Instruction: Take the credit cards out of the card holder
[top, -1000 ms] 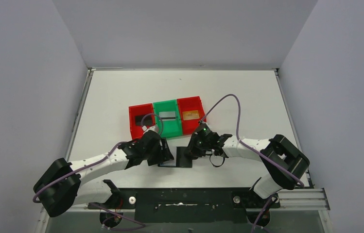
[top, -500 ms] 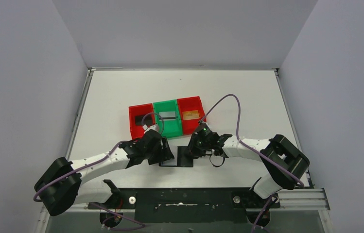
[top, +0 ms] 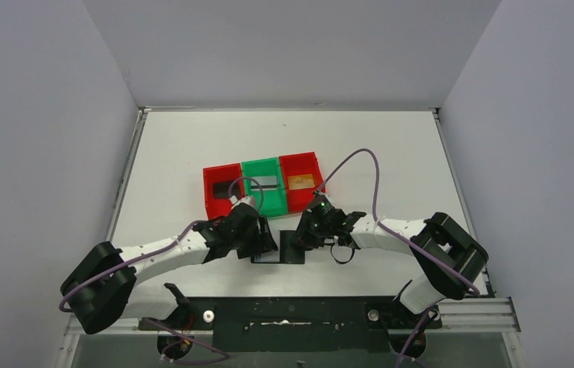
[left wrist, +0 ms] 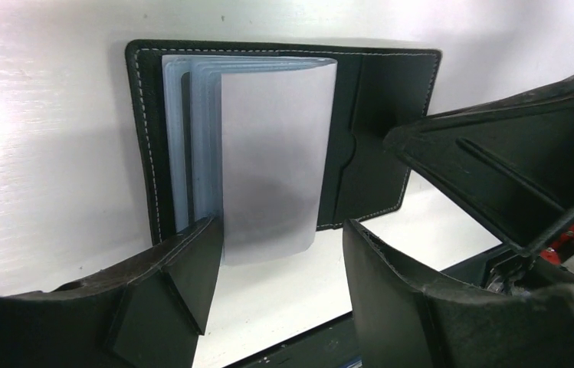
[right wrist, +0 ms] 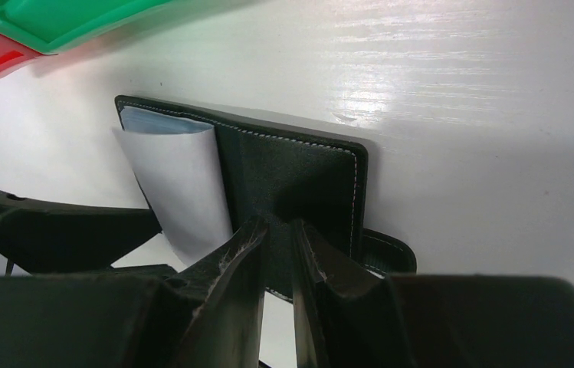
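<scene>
The black card holder (top: 282, 249) lies open on the white table between my two grippers. Its grey-blue plastic sleeves (left wrist: 268, 153) stand up from the spine, and no card shows in them. My left gripper (left wrist: 280, 230) is open, its fingers either side of the sleeves' near edge. My right gripper (right wrist: 280, 226) has its jaws almost together with nothing between them, the tips resting on the holder's right flap (right wrist: 291, 169). One credit card lies in each bin: a dark one (top: 221, 188), a grey one (top: 264, 182) and an orange one (top: 300, 182).
Three joined bins stand just behind the holder: a red bin (top: 213, 203), a green bin (top: 270, 204) and a second red bin (top: 303, 161). The table's front edge and the black base rail (top: 291, 314) lie close in front of the holder.
My left arm has edged a little forward and to the right, closer to the holder. The right arm and the holder have stayed where they were.
</scene>
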`<state>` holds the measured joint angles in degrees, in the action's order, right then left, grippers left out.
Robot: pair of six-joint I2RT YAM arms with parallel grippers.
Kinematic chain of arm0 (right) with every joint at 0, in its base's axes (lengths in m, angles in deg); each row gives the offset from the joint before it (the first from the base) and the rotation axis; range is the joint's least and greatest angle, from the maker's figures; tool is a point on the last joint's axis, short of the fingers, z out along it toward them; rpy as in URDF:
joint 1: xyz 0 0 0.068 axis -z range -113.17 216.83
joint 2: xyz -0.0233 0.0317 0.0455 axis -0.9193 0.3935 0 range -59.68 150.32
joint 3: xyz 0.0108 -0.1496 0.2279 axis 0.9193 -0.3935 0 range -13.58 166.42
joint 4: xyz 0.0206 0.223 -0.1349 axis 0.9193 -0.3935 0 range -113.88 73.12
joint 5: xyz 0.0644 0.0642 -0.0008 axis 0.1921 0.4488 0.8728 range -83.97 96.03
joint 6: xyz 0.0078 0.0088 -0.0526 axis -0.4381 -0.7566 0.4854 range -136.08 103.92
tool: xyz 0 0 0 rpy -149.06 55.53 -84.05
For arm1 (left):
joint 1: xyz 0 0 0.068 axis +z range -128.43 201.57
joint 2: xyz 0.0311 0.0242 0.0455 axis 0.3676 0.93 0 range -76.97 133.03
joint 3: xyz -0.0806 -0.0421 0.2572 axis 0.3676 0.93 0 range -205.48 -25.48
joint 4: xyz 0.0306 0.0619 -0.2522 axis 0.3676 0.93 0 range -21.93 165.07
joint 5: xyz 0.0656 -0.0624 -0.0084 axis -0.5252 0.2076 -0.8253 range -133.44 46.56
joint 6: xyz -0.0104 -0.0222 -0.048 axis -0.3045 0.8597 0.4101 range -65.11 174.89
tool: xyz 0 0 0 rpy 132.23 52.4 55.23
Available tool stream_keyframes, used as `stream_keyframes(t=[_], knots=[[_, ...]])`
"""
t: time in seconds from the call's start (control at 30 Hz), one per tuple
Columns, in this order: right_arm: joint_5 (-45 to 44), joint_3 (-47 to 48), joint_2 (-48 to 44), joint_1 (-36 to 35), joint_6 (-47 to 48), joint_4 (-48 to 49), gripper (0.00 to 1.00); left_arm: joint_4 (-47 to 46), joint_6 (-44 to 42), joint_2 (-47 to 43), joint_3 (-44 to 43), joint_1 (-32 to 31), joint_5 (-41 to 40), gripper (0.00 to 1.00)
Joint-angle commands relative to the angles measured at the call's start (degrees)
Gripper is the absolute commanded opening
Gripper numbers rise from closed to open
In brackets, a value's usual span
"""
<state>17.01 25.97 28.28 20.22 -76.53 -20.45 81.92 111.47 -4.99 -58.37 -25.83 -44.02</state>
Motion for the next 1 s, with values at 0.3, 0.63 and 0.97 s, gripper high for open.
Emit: stream_keyframes(t=[0.3, 0.63, 0.97], knots=[[-0.4, 1.3, 0.7, -0.3, 0.0, 1.5, 0.19, -4.2, -0.6, 4.5, -2.9, -1.8, 2.4, 0.57], [0.1, -0.4, 1.5, 0.0, -1.6, 3.5, 0.19, -16.2, 0.7, 4.3, -2.7, -2.2, 8.7, 0.55], [-5.2, -4.4, -7.5, 0.5, -3.3, 4.5, 0.20, -21.3, 1.3, 10.7, -4.2, -2.4, 10.8, 0.55]])
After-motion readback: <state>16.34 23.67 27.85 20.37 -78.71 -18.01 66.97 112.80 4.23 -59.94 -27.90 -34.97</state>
